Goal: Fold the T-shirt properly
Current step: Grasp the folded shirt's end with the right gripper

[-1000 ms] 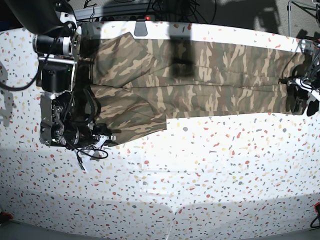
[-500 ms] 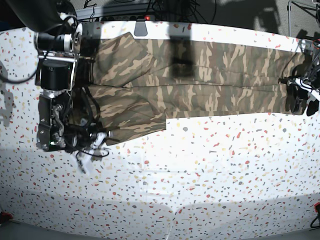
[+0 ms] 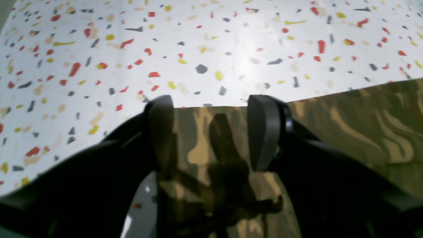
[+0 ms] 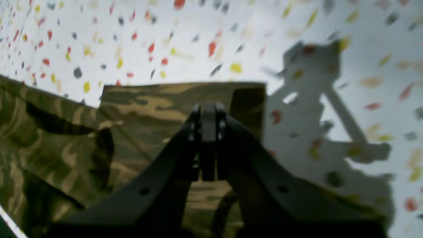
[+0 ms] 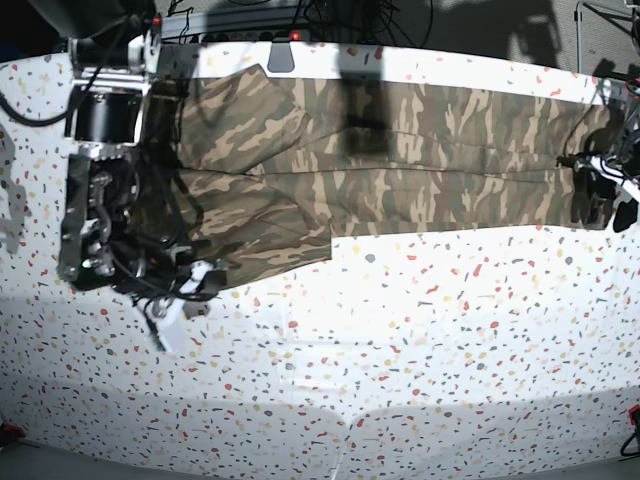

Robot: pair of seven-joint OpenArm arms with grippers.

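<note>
Left wrist: T-shirt (image 3: 347,125) under left claw (image 3: 211,132)

Base cam looks down from high up over the whole speckled table (image 5: 420,330), wide and a bit fisheye. Both wrist cams ride low and close behind their pincers, aimed past the camo T-shirt (image 3: 363,115) hem toward 12 o'clock. All three share shirt edge and tabletop.
</note>
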